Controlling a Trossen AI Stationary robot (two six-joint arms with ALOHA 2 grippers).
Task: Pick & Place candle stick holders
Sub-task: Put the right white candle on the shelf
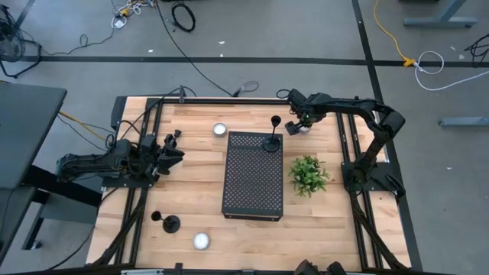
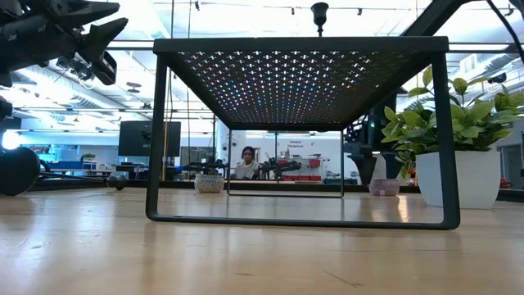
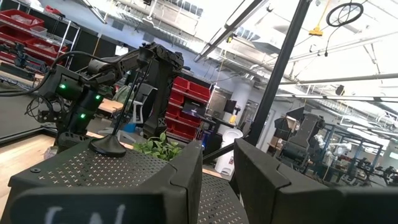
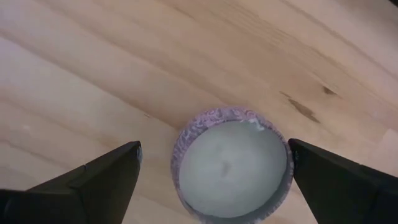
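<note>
The wooden desk (image 1: 191,221) carries a black perforated rack (image 1: 253,176) at its centre, seen from above. One of the candle stick holders (image 1: 272,142) already stands on the rack's top at its 1 o'clock corner. A second holder (image 1: 171,224) stands on the desk at 8 o'clock from the rack, well apart from it, and looks not yet placed. A third cannot be made out for certain.

At 3 o'clock from the rack sits a potted plant (image 1: 309,175).

The left pincer (image 1: 173,150) hangs at 9 o'clock from the rack, fingers apart and holding nothing.

The right pincer (image 4: 214,163) hovers at 1 o'clock, spread wide over a small candle jar (image 4: 233,163) without touching it. Two more jars rest at 11 o'clock (image 1: 220,129) and 7 o'clock (image 1: 201,241).

By my reckoning about one placement is done and the rest remain.
</note>
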